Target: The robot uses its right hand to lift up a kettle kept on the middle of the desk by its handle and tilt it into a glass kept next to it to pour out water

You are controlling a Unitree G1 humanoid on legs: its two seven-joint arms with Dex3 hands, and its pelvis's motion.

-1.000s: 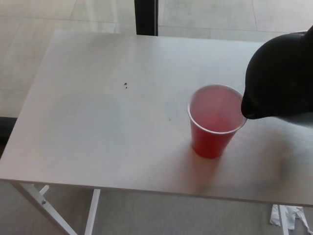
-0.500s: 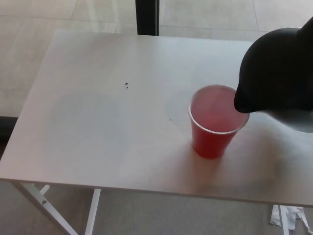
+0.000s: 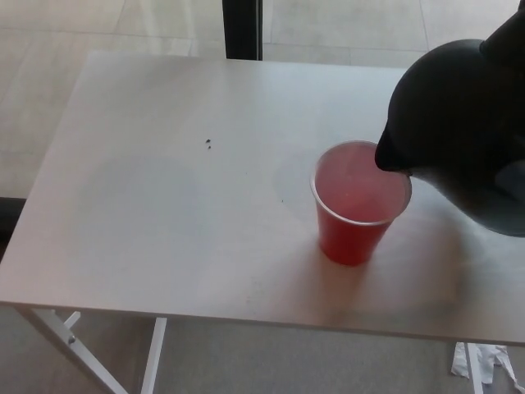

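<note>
A black kettle point(image 3: 459, 131) hangs tilted above the right side of the white desk point(image 3: 164, 205). Its spout point(image 3: 387, 158) dips over the right rim of a red plastic cup point(image 3: 358, 213), which stands upright on the desk; the inside of the cup looks pink. No stream of water can be made out. A black shape at the picture's top right edge point(image 3: 507, 37) joins the kettle's top; whether it is the handle or my right hand cannot be told. My left hand does not show.
A small dark speck point(image 3: 210, 144) lies on the desk left of the middle. A dark post point(image 3: 243, 29) stands behind the far edge. White desk legs point(image 3: 74, 345) and crumpled paper point(image 3: 484, 365) are on the floor below.
The kettle has moved left, so its spout has gone from beside the cup's right rim to over the cup's mouth. The cup has stayed put.
</note>
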